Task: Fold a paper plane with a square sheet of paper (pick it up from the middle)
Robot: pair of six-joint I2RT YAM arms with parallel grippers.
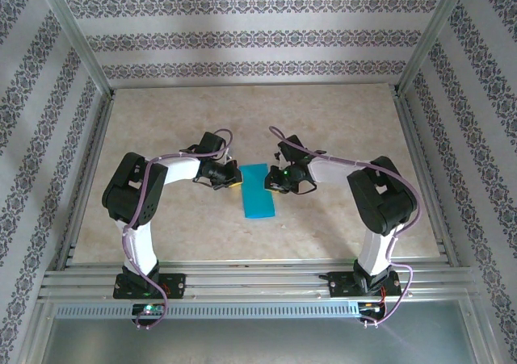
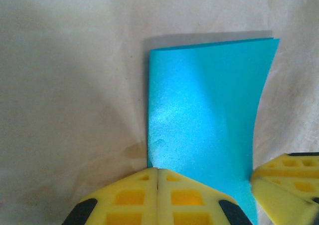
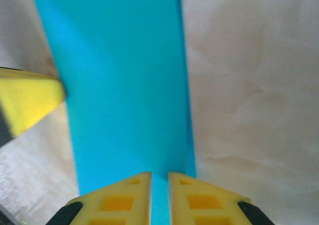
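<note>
Left claw (image 2: 158, 177): fingers pressed together with no gap, tips on the long edge of the paper (image 2: 204, 115); I cannot tell whether a layer is nipped between them
Right claw (image 3: 159, 181): fingers a slit apart with blue showing through the slit; it looks parted over the opposite long edge, not clamped
Why so placed: the claws face each other across the strip, probably one pinning it while the other works the crease
Paper: doubled into a narrow strip and lying flat on the middle of the table (image 1: 339, 130); its length runs from 12 to 6 o'clock
Claws around it: seen from above, the left is at the strip's 10 o'clock and the right at its 2 o'clock
Loose edge: in the left wrist view the side towards 3 o'clock bows a little, so the fold seems soft
Stage: first fold only, no point or wings yet
Enclosure: patterned walls (image 1: 242, 37) and a metal frame (image 1: 242, 287) ring the table; inside are the two arms and the paper
</note>
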